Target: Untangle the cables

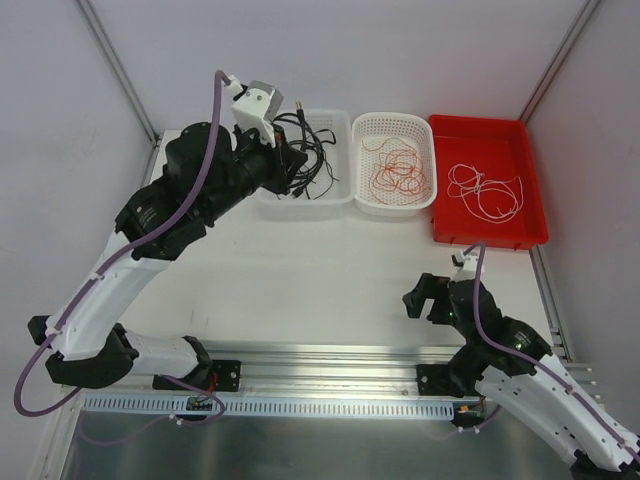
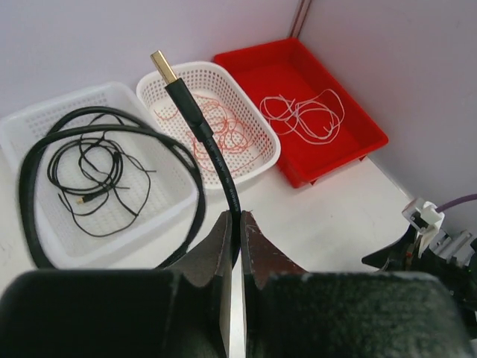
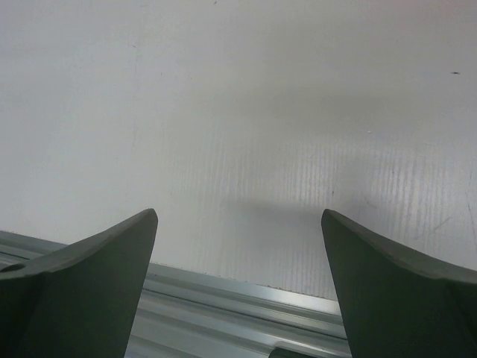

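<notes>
My left gripper point(image 2: 238, 216) is shut on a thick black cable point(image 2: 212, 149) with a gold USB plug pointing up; it shows in the top view point(image 1: 292, 160) over the left white basket point(image 1: 335, 190). The cable hangs in a loop above that basket point(image 2: 45, 231), which holds thin black cables point(image 2: 93, 175). Orange-red cables point(image 1: 400, 172) lie in the middle white basket point(image 1: 392, 205), also in the left wrist view point(image 2: 216, 127). White cables point(image 1: 485, 190) lie in the red tray point(image 1: 495, 235), also in the left wrist view point(image 2: 302, 115). My right gripper point(image 1: 425, 295) is open and empty above bare table.
The three containers stand in a row at the back of the table. A metal rail point(image 1: 330, 355) runs along the near edge, also in the right wrist view point(image 3: 238, 298). White walls enclose the table.
</notes>
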You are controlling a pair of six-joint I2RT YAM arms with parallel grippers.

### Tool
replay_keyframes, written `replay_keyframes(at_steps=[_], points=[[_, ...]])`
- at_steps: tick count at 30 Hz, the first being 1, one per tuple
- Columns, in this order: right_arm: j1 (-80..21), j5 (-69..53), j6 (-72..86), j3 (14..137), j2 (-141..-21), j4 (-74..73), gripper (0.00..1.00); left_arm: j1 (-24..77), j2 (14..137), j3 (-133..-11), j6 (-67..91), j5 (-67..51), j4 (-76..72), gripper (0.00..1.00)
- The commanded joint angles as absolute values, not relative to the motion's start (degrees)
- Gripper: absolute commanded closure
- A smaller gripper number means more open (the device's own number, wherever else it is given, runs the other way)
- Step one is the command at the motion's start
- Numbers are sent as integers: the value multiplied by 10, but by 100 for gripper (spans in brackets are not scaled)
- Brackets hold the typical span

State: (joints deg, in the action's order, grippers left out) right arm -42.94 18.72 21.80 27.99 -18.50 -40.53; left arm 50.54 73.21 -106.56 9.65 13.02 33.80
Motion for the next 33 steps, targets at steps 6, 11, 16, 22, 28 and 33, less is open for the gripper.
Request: replay_keyframes(at_steps=[6,11,16,22,28,33], points=[[-428,126,195,276,-218,-341,4,462,737,-951,175,1,352,100],[-427,67,183,269,-238,-260,6,463,711,-864,206,-75,351,100],[-427,34,176,277,-307,-184,8,465,690,-785,224,-129,347,100],[-428,14,159,298,-384,-106,13,511,689,-734,233,-152,333,100],[-427,-28,158,323,-475,-39,20,546,691,-724,241,-150,322,100],[-428,-75,160,322,-526,39,27,556,684,-723,248,-154,311,100]])
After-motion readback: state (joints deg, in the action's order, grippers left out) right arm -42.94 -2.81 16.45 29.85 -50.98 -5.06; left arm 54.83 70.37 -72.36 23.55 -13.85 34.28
